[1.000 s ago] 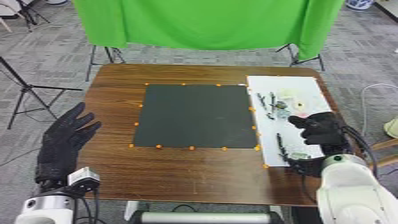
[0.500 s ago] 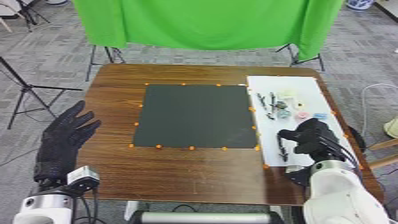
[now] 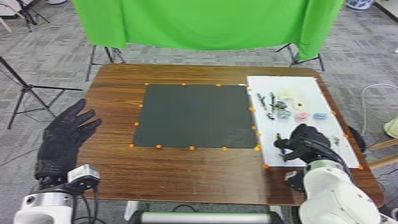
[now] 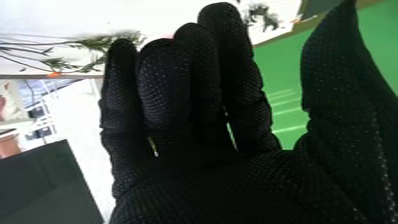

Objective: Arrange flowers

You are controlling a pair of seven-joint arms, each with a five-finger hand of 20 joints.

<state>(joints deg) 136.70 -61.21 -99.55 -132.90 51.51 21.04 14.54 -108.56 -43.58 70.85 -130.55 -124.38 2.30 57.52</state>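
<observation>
My right hand (image 3: pixel 305 142) is over the near part of the white sheet (image 3: pixel 311 100), beside a dark green stem (image 3: pixel 281 144). In the right wrist view the right hand (image 4: pixel 200 125) is open, fingers straight and thumb apart, holding nothing; leafy stems (image 4: pixel 82 49) lie beyond its fingers. Farther up the sheet are dark sprigs (image 3: pixel 272 100), a bluish-green bloom (image 3: pixel 282 113), a pale yellow-green flower (image 3: pixel 286 94), a pink flower (image 3: pixel 302 115) and a blue one (image 3: pixel 320 116). My left hand (image 3: pixel 67 137) is open at the table's left edge, away from the flowers.
A dark square mat (image 3: pixel 195 116) with orange markers round it lies on the brown table (image 3: pixel 191 175), left of the white sheet. A green cloth (image 3: pixel 209 25) hangs behind the table. A black tripod (image 3: pixel 28 87) stands at the left.
My right hand has moved mainly down, to beside the near stem, uncovering the pink and blue flowers. The left hand has barely moved.
</observation>
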